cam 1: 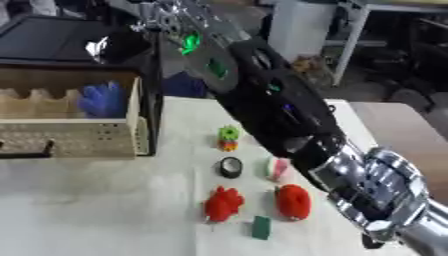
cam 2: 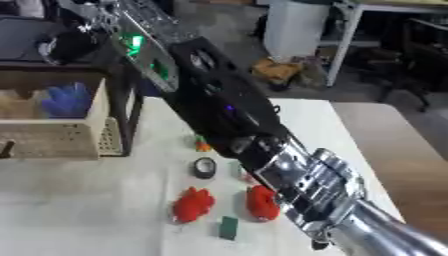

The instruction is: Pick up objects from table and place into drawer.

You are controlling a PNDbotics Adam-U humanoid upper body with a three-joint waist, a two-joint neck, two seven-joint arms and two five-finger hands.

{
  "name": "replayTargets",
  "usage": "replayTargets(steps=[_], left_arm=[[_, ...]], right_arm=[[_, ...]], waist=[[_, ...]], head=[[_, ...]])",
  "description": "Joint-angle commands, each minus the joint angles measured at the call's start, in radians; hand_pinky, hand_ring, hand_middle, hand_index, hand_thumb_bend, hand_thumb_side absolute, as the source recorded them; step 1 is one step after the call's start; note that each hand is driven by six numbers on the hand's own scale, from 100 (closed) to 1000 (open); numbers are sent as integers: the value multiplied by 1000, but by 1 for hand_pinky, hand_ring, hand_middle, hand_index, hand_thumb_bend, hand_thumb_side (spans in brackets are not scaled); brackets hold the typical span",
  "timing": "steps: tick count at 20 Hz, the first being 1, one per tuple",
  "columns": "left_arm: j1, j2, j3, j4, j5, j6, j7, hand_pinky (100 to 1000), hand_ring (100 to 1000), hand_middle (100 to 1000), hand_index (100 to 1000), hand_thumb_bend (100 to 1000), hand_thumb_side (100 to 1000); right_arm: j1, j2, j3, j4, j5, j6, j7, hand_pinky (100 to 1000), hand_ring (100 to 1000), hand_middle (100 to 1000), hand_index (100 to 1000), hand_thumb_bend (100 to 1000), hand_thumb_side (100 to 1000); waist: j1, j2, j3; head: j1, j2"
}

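Left eye view shows us the drawer (cam 1: 79,135) standing open at upper left with one blue object (cam 1: 102,100) already inside, just below our right hand (cam 1: 166,17), so we judge the task barely begun. Well below that hand, beside our forearm, six things wait on the table (cam 1: 96,200): a green-and-orange toy (cam 1: 228,137), a black ring (cam 1: 230,167), a red-and-white piece (cam 1: 277,169), two red objects (cam 1: 223,203) and a green block (cam 1: 261,227). We cannot tell how the hand's fingers stand. Our left hand is not visible.
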Motion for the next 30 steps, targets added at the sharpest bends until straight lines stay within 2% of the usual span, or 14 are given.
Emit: replayTargets(steps=[1, 4, 10, 13, 18, 19, 22, 25, 30], left_arm=[[-8, 22, 16, -12, -1, 1, 3, 100, 100, 100, 625, 302, 1000], [-6, 23, 18, -12, -2, 1, 6, 100, 100, 100, 625, 303, 1000], [1, 26, 22, -12, -4, 2, 10, 100, 100, 100, 624, 305, 1000], [4, 27, 24, -12, -5, 2, 13, 100, 100, 100, 625, 305, 1000], [11, 28, 27, -12, -7, 2, 16, 100, 100, 100, 625, 305, 1000], [12, 29, 28, -12, -7, 2, 17, 100, 100, 100, 626, 304, 1000], [16, 28, 29, -12, -7, 2, 19, 100, 100, 100, 627, 302, 1000], [17, 29, 30, -12, -11, 1, 20, 100, 100, 100, 630, 301, 1000], [20, 34, 32, -12, -16, -2, 23, 100, 100, 100, 631, 300, 1000]], right_arm=[[-20, -28, -34, -58, -33, 20, -31, 640, 726, 684, 844, 100, 597], [-14, -53, -60, -117, -94, 44, -75, 634, 710, 676, 841, 100, 611], [24, -128, -113, -267, -306, 117, -228, 617, 682, 657, 833, 100, 678], [60, -172, -143, -344, -428, 158, -324, 605, 672, 653, 812, 100, 717], [141, -260, -179, -454, -617, 193, -477, 605, 676, 670, 806, 100, 789], [162, -279, -185, -474, -645, 198, -503, 602, 671, 659, 809, 100, 838], [224, -329, -212, -535, -721, 201, -601, 596, 652, 627, 805, 100, 870], [287, -371, -238, -589, -779, 195, -732, 579, 628, 609, 802, 100, 986], [407, -443, -280, -710, -866, 154, -881, 616, 654, 640, 833, 100, 1000]], waist=[[9, -18, -2], [9, -19, -5], [14, -24, -15], [19, -26, -23], [28, -26, -39], [31, -26, -43], [40, -24, -51], [49, -22, -60], [65, -15, -79]], head=[[7, -7], [14, -5], [41, 6], [58, 9], [87, 17], [93, 19], [106, 23], [114, 26], [123, 34]])
